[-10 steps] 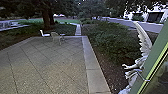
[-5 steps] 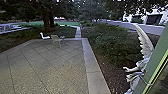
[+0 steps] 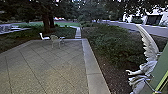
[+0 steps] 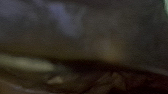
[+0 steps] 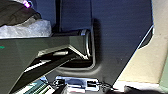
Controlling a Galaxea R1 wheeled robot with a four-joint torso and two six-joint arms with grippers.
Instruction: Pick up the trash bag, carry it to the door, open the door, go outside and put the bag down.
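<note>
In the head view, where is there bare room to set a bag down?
On the paving, from the near side up to the two chairs at its far end, with the pale stone edging along its right. It is crowded beyond that edging: shrubs, then the winged statue beside the green frame.

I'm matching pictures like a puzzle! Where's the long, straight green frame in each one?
Head view: the long, straight green frame slants at the right edge.
Left wrist view: maybe the pale green sliver in a corner.
Right wrist view: probably the green strip at one edge.
Shared landmark: pale paved ground, head and probably right wrist; left unclear.
</note>
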